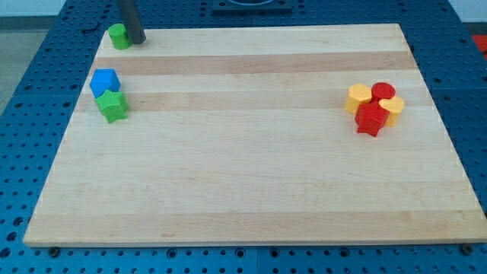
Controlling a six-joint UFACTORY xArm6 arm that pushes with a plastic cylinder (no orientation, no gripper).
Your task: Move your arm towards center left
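My dark rod comes down at the view's top left, and my tip (137, 41) rests on the wooden board (243, 175) right beside a small green block (119, 36), on its right side. Below them, near the board's left edge, a blue block (105, 81) touches a green star-shaped block (112, 106) just under it. My tip is well above and slightly right of that pair.
At the view's right sits a tight cluster: a yellow block (358, 97), a red cylinder (383, 91), a yellow heart-shaped block (393, 106) and a red star-shaped block (371, 119). A blue perforated table (30, 91) surrounds the board.
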